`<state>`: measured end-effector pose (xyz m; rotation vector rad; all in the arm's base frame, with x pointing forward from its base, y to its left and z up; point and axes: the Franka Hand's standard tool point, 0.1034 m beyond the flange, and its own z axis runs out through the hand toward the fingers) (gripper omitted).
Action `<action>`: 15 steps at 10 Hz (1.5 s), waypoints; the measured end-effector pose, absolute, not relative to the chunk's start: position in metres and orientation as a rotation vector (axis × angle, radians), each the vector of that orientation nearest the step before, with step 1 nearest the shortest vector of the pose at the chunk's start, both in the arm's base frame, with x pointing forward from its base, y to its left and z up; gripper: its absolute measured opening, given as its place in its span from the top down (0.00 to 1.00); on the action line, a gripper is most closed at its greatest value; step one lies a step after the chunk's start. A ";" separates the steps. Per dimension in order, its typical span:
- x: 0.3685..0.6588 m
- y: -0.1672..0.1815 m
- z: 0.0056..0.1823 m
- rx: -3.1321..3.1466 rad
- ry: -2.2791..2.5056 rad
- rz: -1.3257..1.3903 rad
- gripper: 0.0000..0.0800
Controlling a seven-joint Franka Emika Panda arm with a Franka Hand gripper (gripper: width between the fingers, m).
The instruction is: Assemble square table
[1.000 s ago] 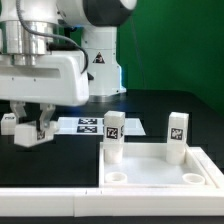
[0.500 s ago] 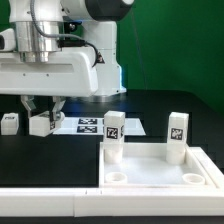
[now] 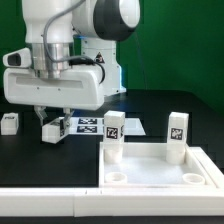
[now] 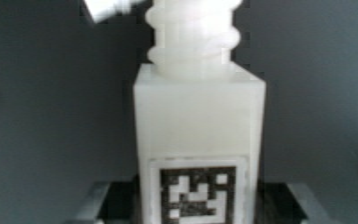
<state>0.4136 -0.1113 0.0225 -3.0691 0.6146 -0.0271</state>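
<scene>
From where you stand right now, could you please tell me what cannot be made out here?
Exterior view: marker board partly hidden behind the held leg and gripper.
Exterior view: loose leg, markings too small to read.
Wrist view: held leg's tag blurred.

White top (image 3: 155, 166) bears 2 upright legs (image 3: 112, 137); another leg (image 3: 52, 128) held.

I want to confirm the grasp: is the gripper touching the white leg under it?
Touching. The wrist view shows the leg sitting between the two dark fingers of the gripper, both pressed against its sides with no gap.
</scene>
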 end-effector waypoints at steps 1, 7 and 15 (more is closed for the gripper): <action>0.415 -0.116 0.019 -3.092 0.616 -0.049 0.65; 0.435 -0.114 0.040 -3.027 0.582 0.152 0.27; 0.460 -0.125 0.044 -2.713 0.538 1.050 0.19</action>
